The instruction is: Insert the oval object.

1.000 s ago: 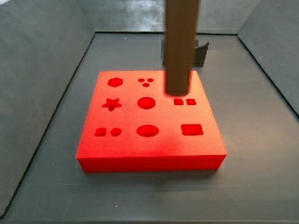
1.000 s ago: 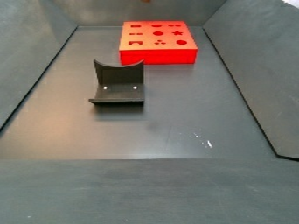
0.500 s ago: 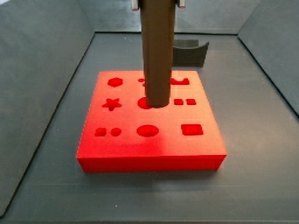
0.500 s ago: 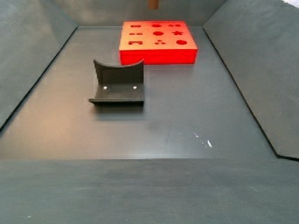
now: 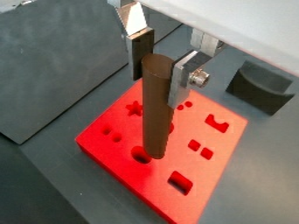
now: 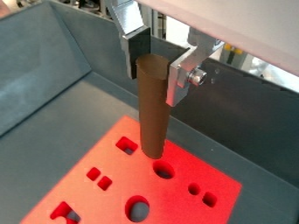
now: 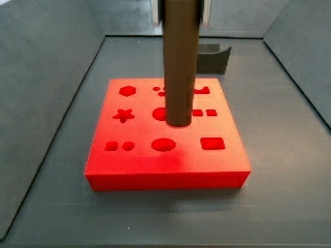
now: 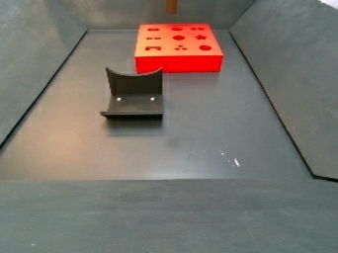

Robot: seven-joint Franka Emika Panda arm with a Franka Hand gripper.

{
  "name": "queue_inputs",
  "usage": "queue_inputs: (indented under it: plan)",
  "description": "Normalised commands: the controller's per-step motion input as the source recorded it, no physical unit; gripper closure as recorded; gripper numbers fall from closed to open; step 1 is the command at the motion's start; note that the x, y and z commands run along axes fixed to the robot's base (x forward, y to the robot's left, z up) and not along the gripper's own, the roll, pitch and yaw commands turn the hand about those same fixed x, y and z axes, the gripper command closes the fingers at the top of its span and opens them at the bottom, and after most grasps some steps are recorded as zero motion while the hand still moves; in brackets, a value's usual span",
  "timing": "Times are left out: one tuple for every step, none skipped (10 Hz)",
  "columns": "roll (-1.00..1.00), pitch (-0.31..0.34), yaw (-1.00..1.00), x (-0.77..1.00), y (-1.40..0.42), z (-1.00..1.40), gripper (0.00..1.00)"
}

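Note:
My gripper [image 5: 162,70] is shut on the top of the oval object [image 5: 153,114], a tall, smooth, dark brown peg held upright between the silver fingers [image 5: 184,77]. Both wrist views show this grip [image 6: 158,70]. The peg [image 7: 180,68] hangs over the middle of the red board [image 7: 142,165], its lower end beside the round hole [image 7: 159,114]. An oval hole [image 7: 163,145] lies in the board's front row. The peg does not touch the board yet. In a side view the peg's lower end shows at the top edge; the gripper does not.
The fixture [image 8: 132,95] [image 7: 215,54] stands on the dark floor well away from the board; it also shows behind the board and in a wrist view [image 5: 264,88]. Grey walls enclose the floor [image 7: 52,116]. The board has several other shaped holes.
The peg has moved from over the board's back right part to over its middle, ending a little nearer the front. The board and fixture have not moved.

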Motion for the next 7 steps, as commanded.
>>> queue_inputs:
  plan:
    - [-0.01,-0.043,0.0,0.0,0.0,-0.47,1.0]
    - [0.0,-0.02,0.0,0.0,0.0,-0.37,1.0]
    - [0.0,0.0,0.0,0.0,0.0,-0.28,1.0]
    - [0.0,0.0,0.0,0.0,0.0,-0.25,1.0]
    - [0.0,0.0,-0.01,-0.22,0.0,-0.11,1.0]
    - [0.0,0.0,0.0,0.0,0.0,-0.02,1.0]
    - [0.0,0.0,0.0,0.0,0.0,-0.03,1.0]
